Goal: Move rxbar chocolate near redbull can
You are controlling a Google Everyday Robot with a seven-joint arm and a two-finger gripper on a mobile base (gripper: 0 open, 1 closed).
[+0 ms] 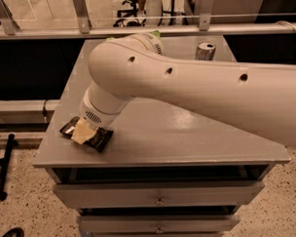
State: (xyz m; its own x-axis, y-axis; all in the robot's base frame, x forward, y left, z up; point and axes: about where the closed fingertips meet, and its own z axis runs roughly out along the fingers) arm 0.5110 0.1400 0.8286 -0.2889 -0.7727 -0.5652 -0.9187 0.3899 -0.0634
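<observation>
The rxbar chocolate (102, 138), a flat black wrapper, lies near the table's front left corner. My gripper (82, 131) is down on top of it, at the end of the big white arm (186, 85) that crosses the view from the right. The bar's ends show on both sides of the gripper. The redbull can (204, 50) stands upright at the far right of the table, well away from the bar and partly behind the arm.
A green snack bag (155, 34) peeks out behind the arm at the table's far edge. The grey table (188, 143) has drawers (158, 194) below its front edge. A railing (135, 29) runs behind the table. The floor shows at the left.
</observation>
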